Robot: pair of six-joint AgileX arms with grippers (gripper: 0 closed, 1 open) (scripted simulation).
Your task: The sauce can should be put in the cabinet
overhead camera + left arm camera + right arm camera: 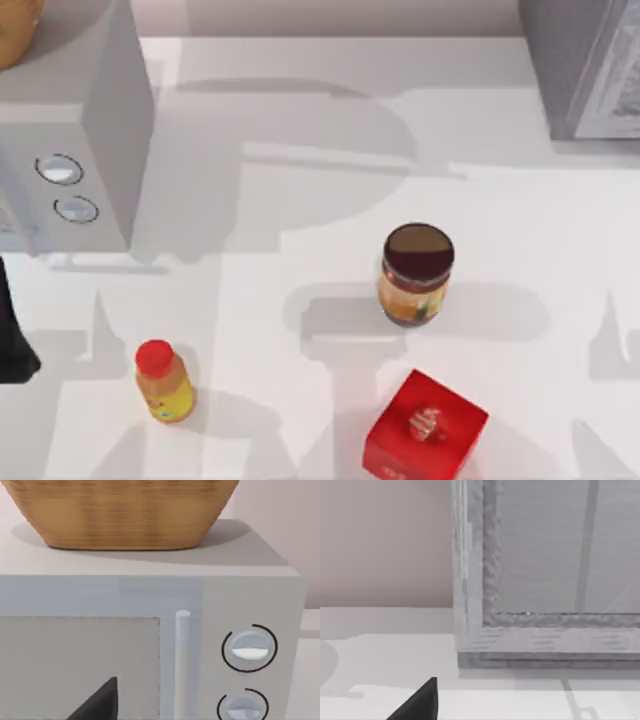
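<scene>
**A:** Where are the grippers, and what are they doing?

**B:** The left gripper point(100, 705) shows as one dark fingertip in its wrist view, facing the front of a light-grey box with two round dials point(245, 650). I cannot tell whether it is open or closed. The right gripper point(420, 705) shows the same way, one dark tip, pointing at the cabinet point(540, 580); its state is also unclear. Neither holds anything visible.

**A:** Where is the sauce can?

**B:** From above, the sauce can point(415, 275) stands upright on the white table point(300, 200), slightly right of centre, well apart from both grippers. The cabinet point(585, 65) sits at the far right corner.

**A:** What else is there?

**B:** A red box point(425, 428) lies just nearer than the can. A small yellow bottle with a red cap point(163, 382) stands near left. The dial box point(70, 130) fills the far left, with a woven basket point(125, 512) on top.
</scene>
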